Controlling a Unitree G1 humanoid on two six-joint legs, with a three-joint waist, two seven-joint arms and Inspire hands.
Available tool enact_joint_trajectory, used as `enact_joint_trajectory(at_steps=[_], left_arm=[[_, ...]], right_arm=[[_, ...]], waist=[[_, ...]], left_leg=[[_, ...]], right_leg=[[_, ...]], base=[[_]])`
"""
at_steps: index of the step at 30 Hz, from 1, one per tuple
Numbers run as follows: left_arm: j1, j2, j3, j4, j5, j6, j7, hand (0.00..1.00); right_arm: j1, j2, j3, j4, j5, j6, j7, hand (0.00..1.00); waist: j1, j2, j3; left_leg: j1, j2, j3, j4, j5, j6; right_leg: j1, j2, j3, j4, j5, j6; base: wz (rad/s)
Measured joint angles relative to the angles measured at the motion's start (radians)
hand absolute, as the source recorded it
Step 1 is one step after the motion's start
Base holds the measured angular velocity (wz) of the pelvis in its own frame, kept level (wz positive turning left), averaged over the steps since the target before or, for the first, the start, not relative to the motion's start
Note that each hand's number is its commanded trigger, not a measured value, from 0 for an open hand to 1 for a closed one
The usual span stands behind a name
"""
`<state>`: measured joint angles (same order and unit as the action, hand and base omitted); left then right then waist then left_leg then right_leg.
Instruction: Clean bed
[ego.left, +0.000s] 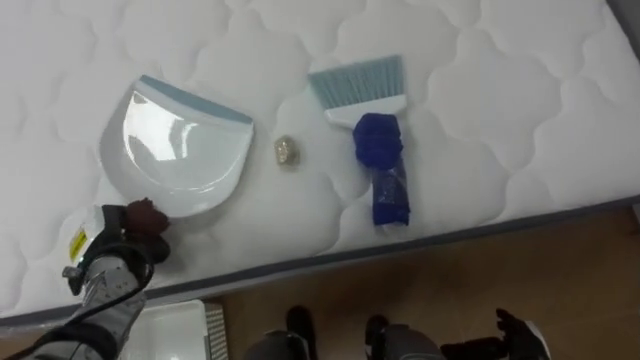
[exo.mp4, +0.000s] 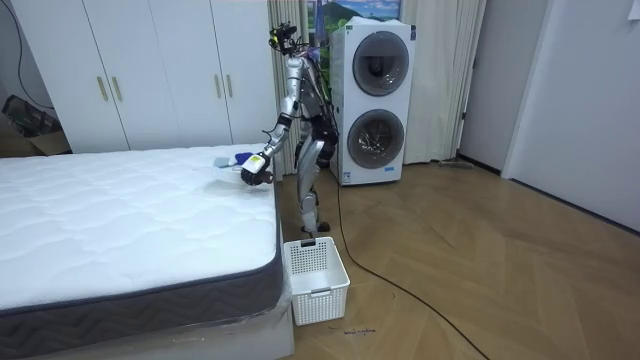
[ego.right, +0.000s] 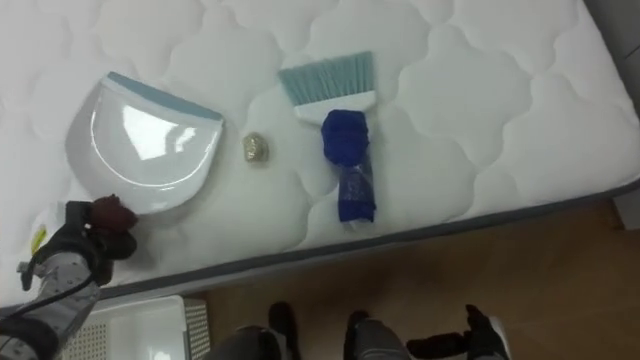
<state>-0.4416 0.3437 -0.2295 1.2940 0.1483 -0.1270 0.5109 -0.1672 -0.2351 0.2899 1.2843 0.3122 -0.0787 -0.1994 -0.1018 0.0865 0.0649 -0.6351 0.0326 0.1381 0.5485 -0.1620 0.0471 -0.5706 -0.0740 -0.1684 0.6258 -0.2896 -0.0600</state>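
**Dustpan at the Bed's Edge, Scrap and Brush Laid Beside It**

In the room view, the robot was seen standing at the side of a bed (exo.mp4: 130, 225). White wardrobes (exo.mp4: 150, 70) were ranged along the wall at the room view's left, and a stacked washer and dryer (exo.mp4: 378, 100) stood behind the robot. A white slatted basket (exo.mp4: 320, 290) was set on the wooden floor (ego.left: 560, 270), close against the bed's corner.

In the eye views, the quilted white mattress (ego.left: 500, 100) was looked down upon. At the far left, near the mattress edge, the left hand (ego.left: 130, 235) was laid on the quilt. Its fingers were closed on a small dark red-brown object at the near end of a dustpan (ego.left: 175, 150). The dustpan, white with a grey-blue lip, was laid flat, with its lip turned away from the robot.

Just to the right of the pan, and apart from it, a small crumpled scrap (ego.left: 287, 151) was left on the quilt, between the pan and a brush (ego.left: 378, 140). The brush was laid flat. Its pale blue bristles were pointed away from the robot and its dark blue handle was turned toward the mattress edge.

At the lower right, the right hand (ego.left: 515, 333) was held low over the floor, clear of the bed. It was wide open.
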Motion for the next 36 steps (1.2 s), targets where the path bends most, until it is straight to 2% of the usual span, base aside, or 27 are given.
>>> enact_joint_trajectory(at_steps=[7,13,15,18,22,25,27,30,36], left_arm=[[0.016,0.017,-0.002,0.000,0.001,-0.035,0.009,1.00],[0.029,0.052,-0.002,-0.010,0.003,-0.052,0.008,1.00],[0.051,0.074,-0.001,-0.039,0.005,-0.055,0.008,1.00],[0.086,0.090,-0.002,-0.070,0.004,-0.056,0.005,1.00],[0.114,0.096,-0.006,-0.103,0.000,-0.056,-0.016,1.00],[0.134,0.096,-0.006,-0.129,0.000,-0.057,-0.039,1.00],[0.157,0.099,-0.014,-0.149,0.001,-0.076,-0.059,1.00],[0.177,0.101,-0.034,-0.156,0.003,-0.097,-0.085,1.00],[0.199,0.112,-0.049,-0.189,0.085,-0.106,-0.148,1.00]], right_arm=[[-0.008,-0.001,-0.007,0.001,0.073,-0.022,0.000,0.00],[-0.020,-0.008,-0.017,0.002,0.093,-0.031,0.016,0.00],[-0.029,-0.016,-0.031,0.003,0.094,-0.033,0.021,0.00],[-0.030,-0.028,-0.053,0.000,0.099,-0.056,0.025,0.00],[-0.040,-0.042,-0.075,0.002,0.103,-0.063,0.025,0.00],[-0.042,-0.052,-0.091,0.000,0.107,-0.065,0.014,0.00],[-0.047,-0.055,-0.097,0.000,0.120,-0.076,0.012,0.00],[-0.049,-0.059,-0.096,0.001,0.133,-0.086,0.015,0.00],[-0.051,-0.083,-0.096,-0.003,0.132,-0.096,0.017,0.00]], waist=[[0.006,0.000,0.0000],[0.051,0.000,-0.0002],[0.058,0.001,-0.0007],[0.060,0.003,-0.0035],[0.059,0.005,-0.0049],[0.055,0.007,-0.0137],[0.052,0.010,-0.0237],[0.052,0.008,-0.0264],[0.059,0.005,-0.0276]], left_leg=[[0.001,-0.006,0.004,0.004,0.000,0.002],[0.001,-0.005,0.010,0.006,-0.002,0.004],[0.001,-0.005,0.010,0.006,-0.002,0.004],[0.001,-0.007,0.010,0.006,-0.002,0.004],[0.000,-0.007,0.010,0.006,-0.001,0.005],[0.000,-0.008,0.012,0.004,-0.001,0.005],[0.003,-0.009,0.014,0.003,-0.001,0.005],[0.024,-0.009,0.023,-0.003,-0.001,0.005],[0.035,-0.010,0.030,-0.015,0.000,0.007]], right_leg=[[-0.006,-0.008,0.002,0.007,-0.002,0.003],[-0.011,-0.011,0.002,0.014,-0.002,0.002],[-0.011,-0.012,0.000,0.013,-0.002,0.002],[-0.010,-0.014,0.000,0.012,-0.002,0.003],[-0.011,-0.014,0.001,0.012,-0.002,0.004],[-0.014,-0.014,0.004,0.014,-0.002,0.004],[-0.013,-0.015,0.006,0.016,-0.002,0.004],[0.002,-0.015,0.015,0.016,-0.002,0.004],[0.008,-0.015,0.023,0.014,-0.004,0.008]], base=[[0.00],[-0.01],[0.00],[0.00],[0.00],[0.00],[0.00],[-0.05],[-0.02]])
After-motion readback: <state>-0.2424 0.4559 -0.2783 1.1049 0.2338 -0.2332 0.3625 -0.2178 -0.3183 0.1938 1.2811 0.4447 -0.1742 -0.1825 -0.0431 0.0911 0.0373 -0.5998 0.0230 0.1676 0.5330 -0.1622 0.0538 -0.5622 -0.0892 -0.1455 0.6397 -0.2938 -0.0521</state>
